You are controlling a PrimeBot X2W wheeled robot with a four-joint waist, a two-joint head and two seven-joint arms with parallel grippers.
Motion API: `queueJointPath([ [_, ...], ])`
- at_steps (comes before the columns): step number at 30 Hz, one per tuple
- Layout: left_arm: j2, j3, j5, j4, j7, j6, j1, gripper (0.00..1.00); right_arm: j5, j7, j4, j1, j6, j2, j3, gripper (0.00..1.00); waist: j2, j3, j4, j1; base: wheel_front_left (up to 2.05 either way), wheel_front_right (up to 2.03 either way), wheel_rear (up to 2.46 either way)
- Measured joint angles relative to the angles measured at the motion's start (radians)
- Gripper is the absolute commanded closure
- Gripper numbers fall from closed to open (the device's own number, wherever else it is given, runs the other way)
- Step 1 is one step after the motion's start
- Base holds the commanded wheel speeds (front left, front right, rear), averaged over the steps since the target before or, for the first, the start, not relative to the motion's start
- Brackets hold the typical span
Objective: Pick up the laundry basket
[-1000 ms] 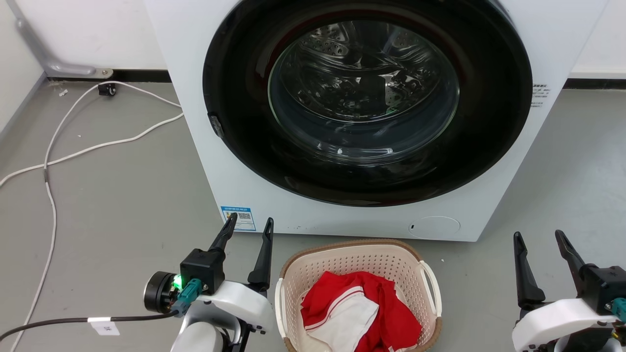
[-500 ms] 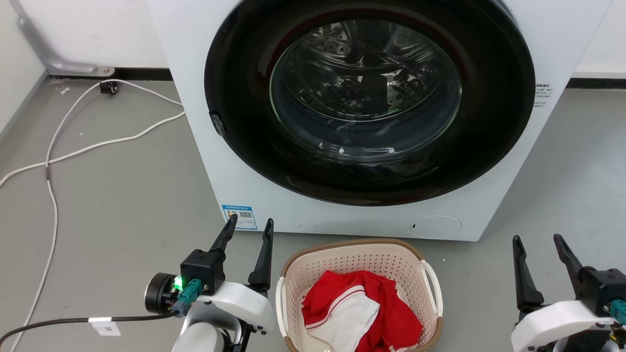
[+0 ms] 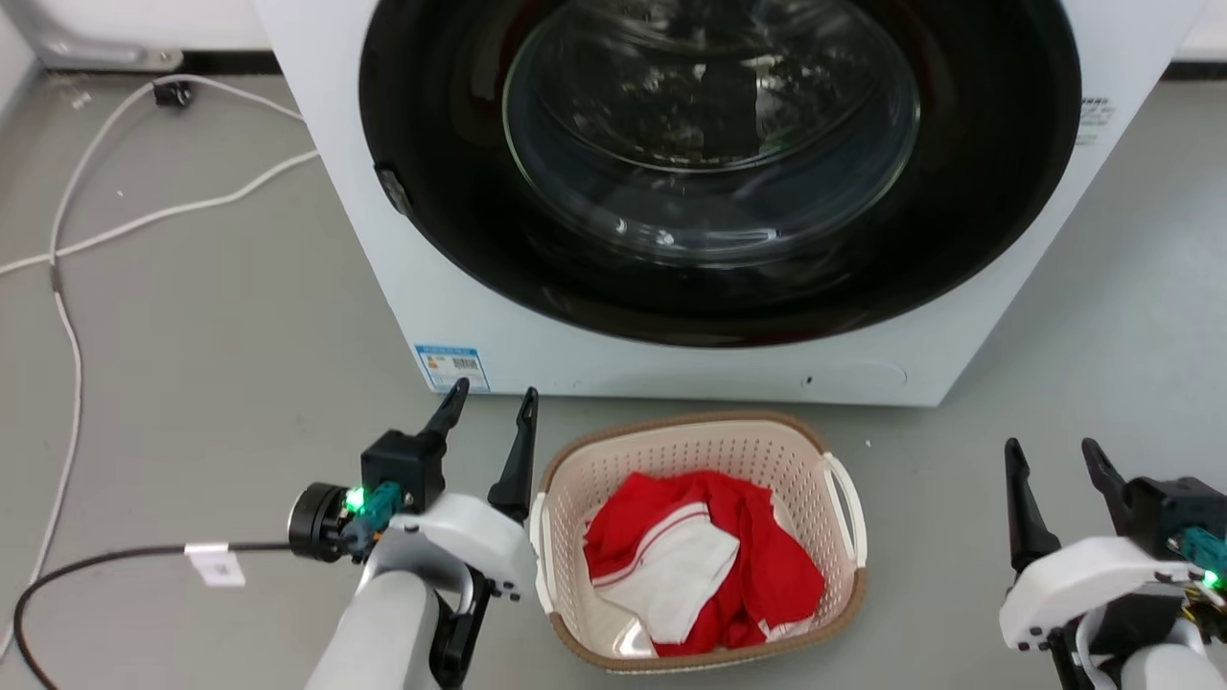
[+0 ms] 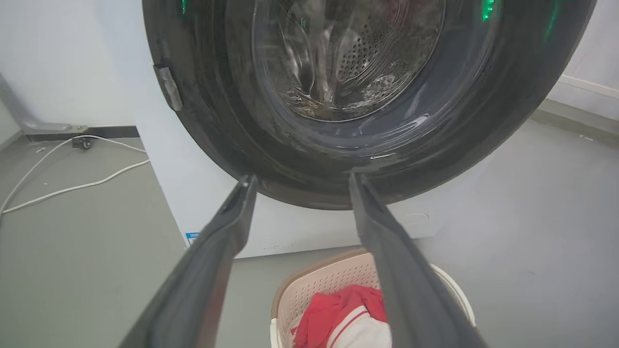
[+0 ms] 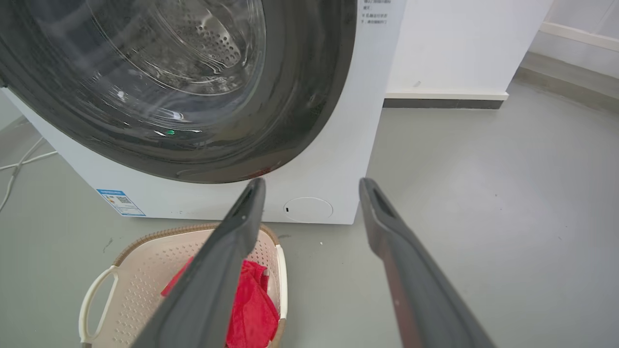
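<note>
The head camera has tipped down since the earlier frame, so the washer point(image 3: 498, 326) sits higher and the whole laundry basket point(image 3: 671, 456) shows at lower centre on the floor point(image 3: 220, 316), holding red and white clothes point(image 3: 757, 565). The left hand point(image 3: 495, 388) is just beside the basket's left rim, fingers apart and empty. The right hand point(image 3: 1050, 446) is at lower right, well apart from the basket, fingers likewise spread.

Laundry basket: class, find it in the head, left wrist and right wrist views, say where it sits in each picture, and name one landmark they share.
Head view: the laundry basket sits bottom centre, between the left pincer and right pincer.
Left wrist view: bottom edge, just right of centre, partly hidden.
Right wrist view: bottom left.
Shared landmark: the blue label low on the washer.
</note>
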Motion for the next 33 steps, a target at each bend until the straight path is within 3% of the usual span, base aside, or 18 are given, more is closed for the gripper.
queueJointPath([
  [12, 0.014, -0.022, -0.087, 0.283, 0.062, -0.036, -0.215, 0.00, 0.003, 0.006, 0.271, -0.213, 0.000, -0.002, 0.060, 0.00, 0.0000, 0.171, -0.030, 0.0000, 0.00, 0.00, 0.00],
  [22, 0.043, -0.099, -0.201, 0.476, 0.131, -0.041, -0.360, 0.00, 0.088, 0.009, 0.541, -0.430, 0.000, -0.027, 0.167, 0.00, 0.0000, 0.328, -0.068, 0.0001, 0.00, 0.00, 0.00],
  [33, 0.100, -0.195, -0.345, 0.596, 0.239, -0.041, -0.466, 0.00, 0.215, 0.031, 0.803, -0.640, 0.000, -0.043, 0.329, 0.00, 0.0000, 0.478, -0.099, 0.0001, 0.00, 0.00, 0.00],
])
